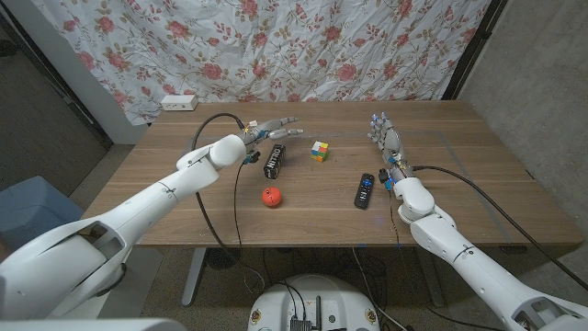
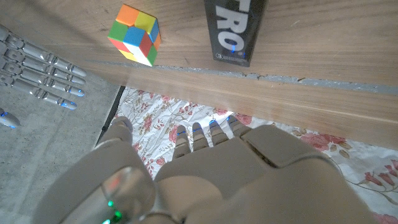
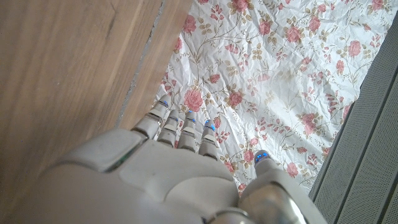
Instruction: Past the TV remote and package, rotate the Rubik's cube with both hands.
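A small multicoloured Rubik's cube (image 1: 319,151) (image 2: 135,34) sits on the wooden table (image 1: 478,184), beyond a black package (image 1: 275,162) (image 2: 234,30) and a black TV remote (image 1: 365,190). My left hand (image 1: 273,132) (image 2: 205,168) hovers above the package's far end, left of the cube, fingers spread and holding nothing. My right hand (image 1: 386,138) (image 3: 168,168) stands to the cube's right, fingers extended and apart, empty. Its fingers (image 2: 43,71) also show in the left wrist view, across from the cube.
A red ball (image 1: 270,197) lies near the front of the table, in front of the package. A white power strip (image 1: 178,102) sits at the back left corner. A floral curtain (image 1: 276,46) hangs behind the table.
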Available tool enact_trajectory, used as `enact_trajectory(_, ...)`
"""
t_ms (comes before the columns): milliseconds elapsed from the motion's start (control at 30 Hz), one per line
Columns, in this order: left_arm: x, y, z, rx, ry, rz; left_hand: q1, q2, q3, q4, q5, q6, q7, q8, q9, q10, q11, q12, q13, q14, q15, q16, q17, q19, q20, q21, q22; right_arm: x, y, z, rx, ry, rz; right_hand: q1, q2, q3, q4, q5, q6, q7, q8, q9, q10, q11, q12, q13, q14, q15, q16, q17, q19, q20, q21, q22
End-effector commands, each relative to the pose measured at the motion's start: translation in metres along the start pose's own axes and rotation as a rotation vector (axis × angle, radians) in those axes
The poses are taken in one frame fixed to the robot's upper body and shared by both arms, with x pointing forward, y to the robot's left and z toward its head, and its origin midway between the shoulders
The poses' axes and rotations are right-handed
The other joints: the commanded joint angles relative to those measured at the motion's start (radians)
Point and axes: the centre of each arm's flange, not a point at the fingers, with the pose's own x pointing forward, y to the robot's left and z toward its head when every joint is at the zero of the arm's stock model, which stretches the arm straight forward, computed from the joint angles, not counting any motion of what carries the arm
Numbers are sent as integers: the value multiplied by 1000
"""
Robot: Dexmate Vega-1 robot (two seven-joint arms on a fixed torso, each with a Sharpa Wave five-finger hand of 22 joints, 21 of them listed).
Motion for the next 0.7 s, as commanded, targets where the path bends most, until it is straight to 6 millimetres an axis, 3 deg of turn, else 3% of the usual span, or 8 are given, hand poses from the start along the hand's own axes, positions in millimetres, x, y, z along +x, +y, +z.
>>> enact_trajectory(33, -12, -2, -23, -167, 5, 101, -17, 9, 9, 9, 6, 28, 3, 8, 0, 20, -6, 10, 2, 18, -2, 8, -1, 19, -1, 11, 3, 2, 3, -2, 24, -2, 11, 6, 2, -3, 1, 7, 7, 7, 7, 1, 10, 0, 6, 2, 10, 0, 7, 2, 9, -2, 5, 2)
enact_trajectory(700, -42, -31, -57, -485, 44, 287, -38, 31, 40, 9, 11, 82, 17, 8, -1, 77, -5, 16, 2, 73, 6, 8, -3, 81, -14, 15, 1, 1, -2, -7, 48, 15, 2, 5, 11, -2, 8, 8, 11, 9, 8, 1, 24, -6, 8, 3, 20, -14, 8, 1, 22, -8, 7, 2)
